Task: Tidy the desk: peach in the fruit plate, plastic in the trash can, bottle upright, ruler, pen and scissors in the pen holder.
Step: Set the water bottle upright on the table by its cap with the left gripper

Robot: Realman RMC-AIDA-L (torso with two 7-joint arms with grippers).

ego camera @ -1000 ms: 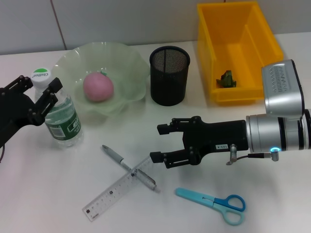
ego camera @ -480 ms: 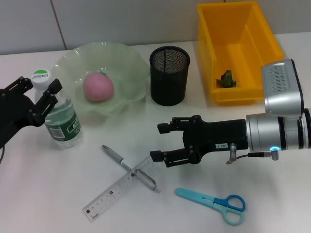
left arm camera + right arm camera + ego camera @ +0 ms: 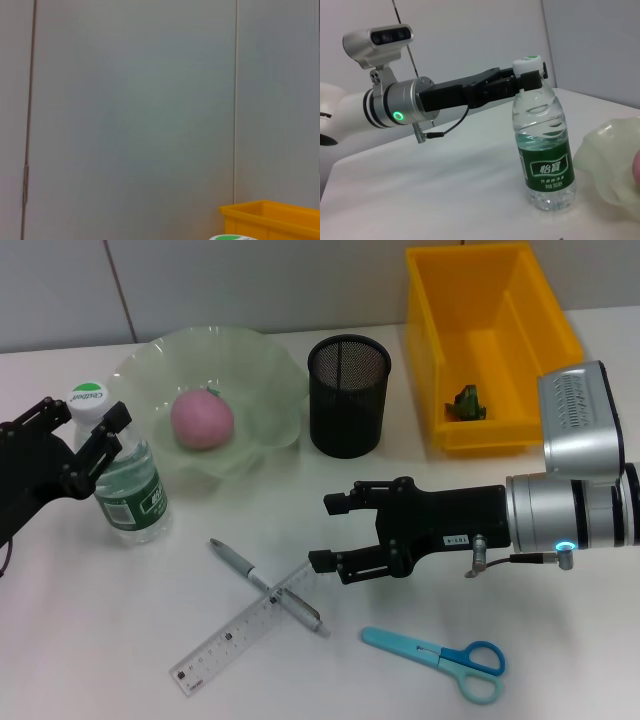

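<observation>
**Bottle upright in the left hand; stationery on the bench**

The bottle (image 3: 125, 475) stands upright at 9 o'clock on the bench (image 3: 80, 640), just beside the fruit plate (image 3: 262, 380). The left hand (image 3: 88, 432) sits at its neck below the white cap, fingers (image 3: 112, 420) on either side; whether they press the neck cannot be told. The peach (image 3: 202, 420) lies in the plate. The pen holder (image 3: 348, 395) stands at 12 o'clock, the yellow trash can (image 3: 490, 340) at 2 o'clock with a small green piece (image 3: 466, 403) inside. The right hand (image 3: 328, 534) hovers near centre, jaws apart and holding nothing, above the pen (image 3: 265, 585) crossing the ruler (image 3: 245, 630). The scissors (image 3: 440, 660) lie at 5 o'clock.
</observation>
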